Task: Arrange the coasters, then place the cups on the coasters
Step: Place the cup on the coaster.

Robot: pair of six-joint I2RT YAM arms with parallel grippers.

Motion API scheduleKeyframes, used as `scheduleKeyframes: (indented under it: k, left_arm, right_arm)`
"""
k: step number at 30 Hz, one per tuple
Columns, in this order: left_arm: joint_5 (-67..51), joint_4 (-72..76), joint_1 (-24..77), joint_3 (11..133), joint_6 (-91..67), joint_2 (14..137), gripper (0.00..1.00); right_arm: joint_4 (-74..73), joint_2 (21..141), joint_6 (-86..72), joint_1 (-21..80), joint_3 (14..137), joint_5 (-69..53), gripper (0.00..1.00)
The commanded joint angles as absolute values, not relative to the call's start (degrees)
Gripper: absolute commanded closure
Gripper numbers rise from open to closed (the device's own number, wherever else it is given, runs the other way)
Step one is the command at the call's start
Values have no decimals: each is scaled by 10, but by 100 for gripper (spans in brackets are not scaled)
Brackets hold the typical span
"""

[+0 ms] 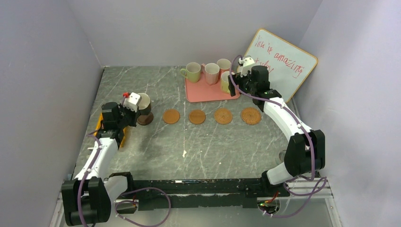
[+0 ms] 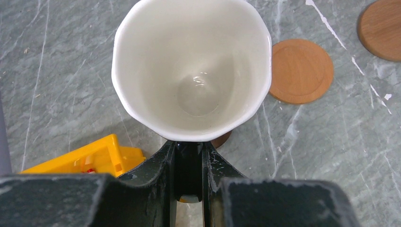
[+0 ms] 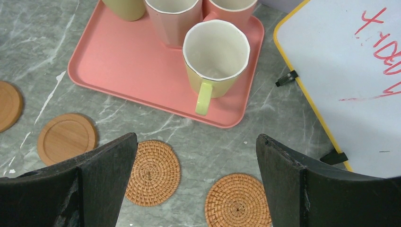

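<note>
Left gripper (image 2: 189, 153), jaws pressed together on a dark part at the near side of the dark brown cup (image 2: 194, 71), apparently its handle; the cup stands upright with its pale inside facing up, directly over the dark brown coaster (image 1: 145, 120) at the left end of the row, though whether it rests on that disc or hangs just above it cannot be told. To its right, four more coasters lie flat in a line on the grey marbled table (image 1: 156, 151), apart from each other: first smooth coaster (image 1: 171, 116), second smooth coaster (image 1: 197, 117), first woven coaster (image 1: 223, 116), second woven coaster (image 1: 251, 116). Right gripper (image 3: 195, 139), jaws spread wide and holding nothing, poised above the near edge of the pink tray (image 3: 118, 71). On the tray stand four upright cups: near green cup (image 3: 216, 56), handle toward the gripper, far green cup (image 1: 193, 72), and two pink cups (image 1: 211, 73) (image 1: 223, 66). A whiteboard (image 1: 283, 66) with red writing leans at the far right; a yellow object (image 2: 90, 158) lies beside the left gripper
</note>
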State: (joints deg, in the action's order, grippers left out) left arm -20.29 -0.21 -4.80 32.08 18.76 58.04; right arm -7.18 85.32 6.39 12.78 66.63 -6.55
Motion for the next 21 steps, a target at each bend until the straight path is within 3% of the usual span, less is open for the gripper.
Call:
scheduleKeyframes:
  k: [1, 21]
  left_arm:
    - [-200, 70, -48, 340, 192, 580, 95]
    - [-183, 66, -48, 352, 182, 632, 95]
  right_arm:
    - [-54, 850, 63, 125, 666, -77, 0]
    - [-53, 845, 65, 125, 665, -77, 0]
